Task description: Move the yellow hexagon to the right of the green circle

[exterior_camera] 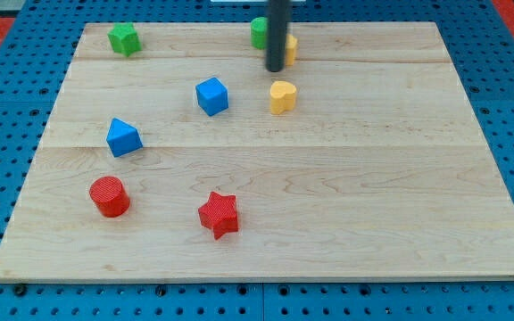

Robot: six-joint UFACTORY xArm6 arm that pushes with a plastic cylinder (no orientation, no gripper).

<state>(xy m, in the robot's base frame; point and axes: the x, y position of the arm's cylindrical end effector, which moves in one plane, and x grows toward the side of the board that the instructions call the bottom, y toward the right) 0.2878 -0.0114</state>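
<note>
My tip (276, 69) has no jaws to open or shut, it's just a bare rod holding nothing, sitting right against the yellow hexagon (291, 48), which pokes out on its right. The green circle (258, 32) is just left, half hidden behind the rod, up at the wooden board's (346, 196) top edge.

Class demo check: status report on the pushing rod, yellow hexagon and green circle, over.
My tip at view's top, just left of yellow hexagon. Hexagon mostly hidden behind rod, green circle just left. Yellow heart below, not blocking.
</note>
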